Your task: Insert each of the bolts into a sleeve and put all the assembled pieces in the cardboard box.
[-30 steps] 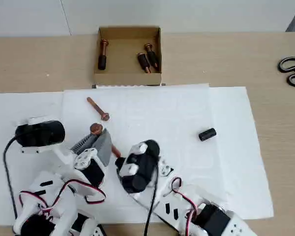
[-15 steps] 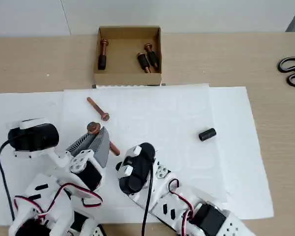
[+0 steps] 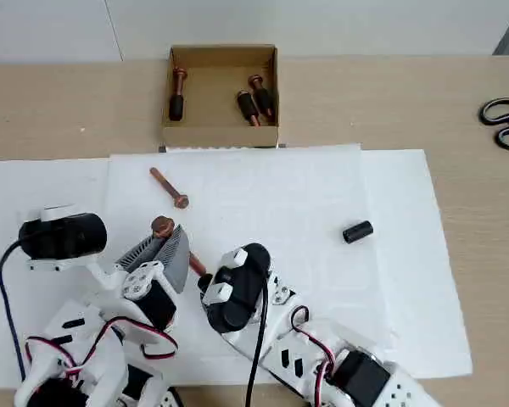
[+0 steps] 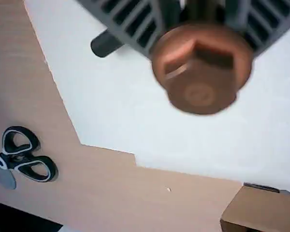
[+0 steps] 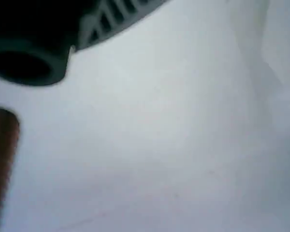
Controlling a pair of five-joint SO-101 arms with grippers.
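Copper hex-head bolt [image 4: 200, 72], hollow black sleeve [image 5: 26, 65]

Three sleeved copper bolts [image 3: 248, 106] lie in the cardboard box [image 3: 220, 136]. A bare bolt [image 3: 168, 187] and a loose black sleeve [image 3: 357, 231] lie well apart on white paper [image 3: 280, 195]. The left gripper [image 3: 166, 246] holds a second bolt [image 4: 200, 72], the right gripper [image 5: 72, 38] a second sleeve [image 5: 29, 63].

The left hand [image 3: 165, 241] holds a bolt [image 3: 163, 225], far from the cardboard box [image 3: 220, 136]. A loose bolt [image 3: 168, 187] lies nearer the box.
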